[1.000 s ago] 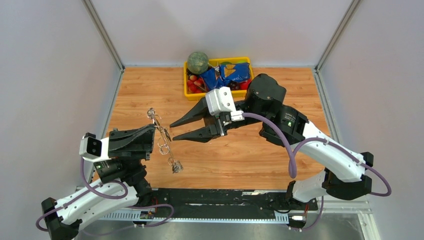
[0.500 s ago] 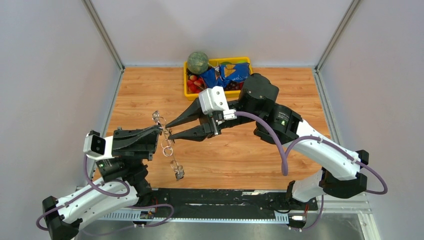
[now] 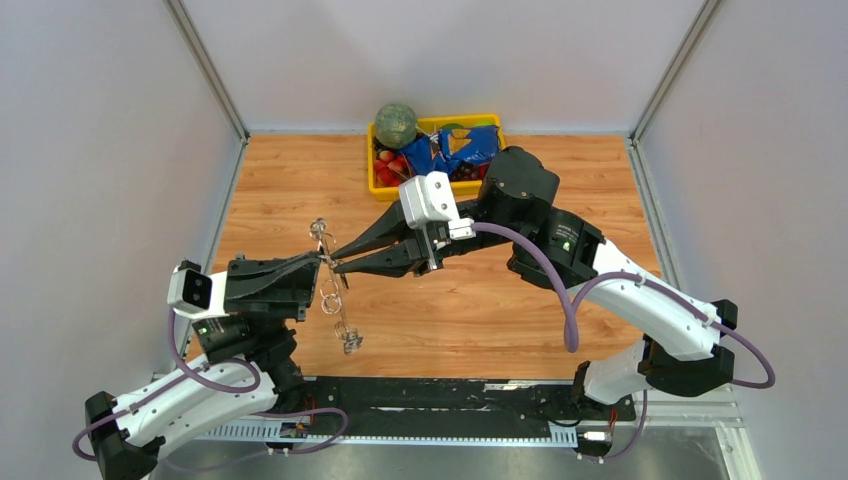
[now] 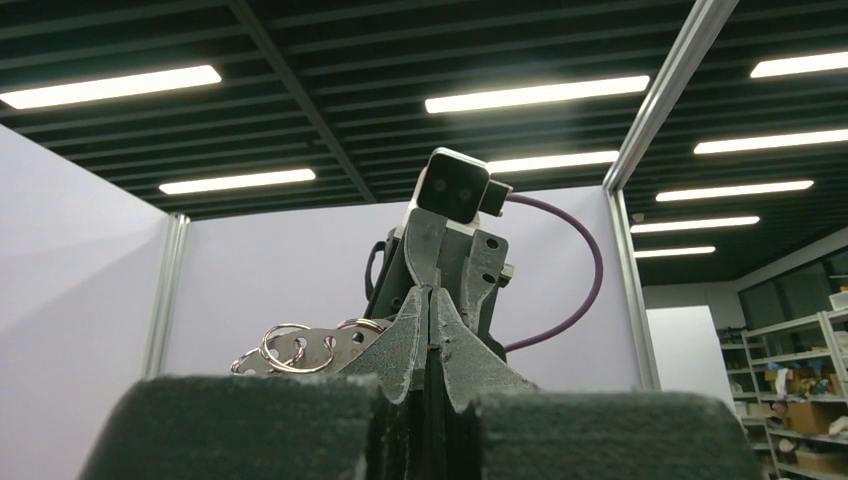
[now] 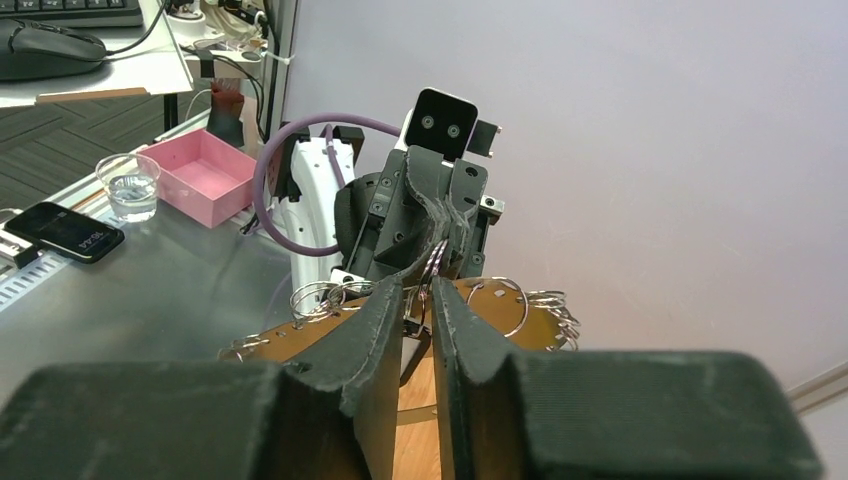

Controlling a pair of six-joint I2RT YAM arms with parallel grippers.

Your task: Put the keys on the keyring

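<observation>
Wooden table (image 3: 480,320) lies under both arms; toward its near-left corner the left claw (image 3: 316,265) is pressed together on the keyring (image 3: 330,295), held off the boards with its links dangling. Beyond it, the right claw (image 3: 338,263) has its tips a slit apart at that ring, and I cannot tell if they pinch it. Farther back, a yellow tray (image 3: 374,188) sits at the far edge.

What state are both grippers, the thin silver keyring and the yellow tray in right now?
Left gripper: shut on the thin silver metal keyring.
Right gripper: still closing on the keyring, opposite the left.
Keyring: pinched by the left only, links trailing out either side.
Yellow plastic tray: full, at the far edge.
</observation>
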